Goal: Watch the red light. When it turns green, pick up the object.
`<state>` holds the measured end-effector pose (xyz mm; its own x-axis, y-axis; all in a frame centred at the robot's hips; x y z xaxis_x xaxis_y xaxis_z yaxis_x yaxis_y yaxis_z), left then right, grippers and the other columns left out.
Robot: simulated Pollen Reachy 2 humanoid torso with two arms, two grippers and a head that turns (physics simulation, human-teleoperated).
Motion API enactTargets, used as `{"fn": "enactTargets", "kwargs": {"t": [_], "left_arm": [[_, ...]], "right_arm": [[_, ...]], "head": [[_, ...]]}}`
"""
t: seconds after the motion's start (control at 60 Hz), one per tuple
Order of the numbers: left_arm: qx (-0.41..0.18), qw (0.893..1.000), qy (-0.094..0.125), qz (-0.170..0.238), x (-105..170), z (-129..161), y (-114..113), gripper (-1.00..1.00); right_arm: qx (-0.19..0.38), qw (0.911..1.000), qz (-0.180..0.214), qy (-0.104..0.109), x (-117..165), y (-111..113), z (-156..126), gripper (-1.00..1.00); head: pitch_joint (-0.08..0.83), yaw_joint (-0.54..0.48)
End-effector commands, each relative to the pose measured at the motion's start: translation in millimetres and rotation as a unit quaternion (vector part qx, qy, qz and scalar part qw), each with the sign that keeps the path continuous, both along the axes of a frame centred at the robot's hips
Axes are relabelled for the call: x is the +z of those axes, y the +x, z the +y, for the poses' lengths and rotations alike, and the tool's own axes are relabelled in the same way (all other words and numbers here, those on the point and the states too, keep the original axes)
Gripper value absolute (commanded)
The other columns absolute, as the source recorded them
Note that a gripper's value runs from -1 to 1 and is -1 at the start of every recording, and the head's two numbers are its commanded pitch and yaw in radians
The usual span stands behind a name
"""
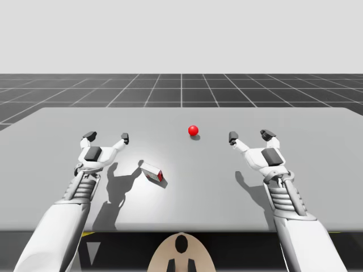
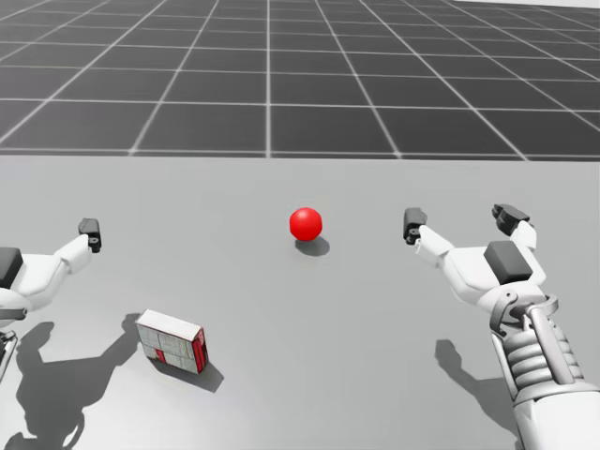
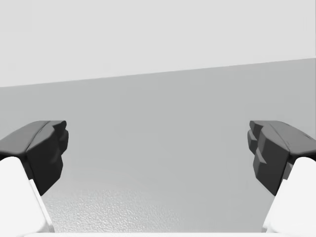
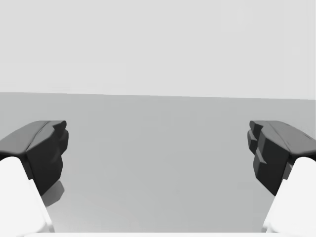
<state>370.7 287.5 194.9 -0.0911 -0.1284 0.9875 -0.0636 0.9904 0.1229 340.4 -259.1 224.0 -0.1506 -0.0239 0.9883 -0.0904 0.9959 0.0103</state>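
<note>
The light is a red ball (image 1: 193, 130) (image 2: 306, 223) resting on the grey table (image 1: 181, 204) a little beyond its middle. A small white box with a red end (image 1: 152, 172) (image 2: 172, 341) lies tilted on the table, nearer to me and left of the ball. My left gripper (image 1: 106, 136) (image 3: 158, 153) hovers open to the left of the box, nothing between its fingers. My right gripper (image 1: 249, 136) (image 2: 459, 220) (image 4: 158, 153) stands open to the right of the ball, also holding nothing.
The grey table (image 2: 375, 375) stretches wide around both arms. Beyond its far edge lies a dark gridded floor (image 1: 181, 88).
</note>
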Motion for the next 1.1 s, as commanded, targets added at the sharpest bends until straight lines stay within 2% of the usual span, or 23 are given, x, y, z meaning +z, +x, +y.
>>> {"fn": "enactTargets", "kwargs": {"t": [0.017,0.55,0.683,1.1], "left_arm": [[0.0,1.0,0.001,0.0,-0.1,-0.2,0.0,-1.0],[-0.001,1.0,0.002,0.0,-0.5,-0.8,-0.5,-1.0],[-0.001,1.0,0.003,0.001,-0.8,-1.1,-0.3,-1.0],[-0.003,1.0,0.01,0.008,-6.2,-5.3,2.8,-1.0]], "right_arm": [[0.0,1.0,0.001,0.001,0.1,-0.1,0.1,-1.0],[0.0,1.0,0.002,0.0,0.0,0.0,0.2,-1.0],[0.001,1.0,0.002,0.0,0.0,-0.4,0.3,-1.0],[0.01,0.9999,0.009,0.002,-1.5,-1.1,2.9,-1.0]], "head": [[0.454,-0.07],[0.456,-0.07],[0.483,-0.06],[0.698,0.21]]}}
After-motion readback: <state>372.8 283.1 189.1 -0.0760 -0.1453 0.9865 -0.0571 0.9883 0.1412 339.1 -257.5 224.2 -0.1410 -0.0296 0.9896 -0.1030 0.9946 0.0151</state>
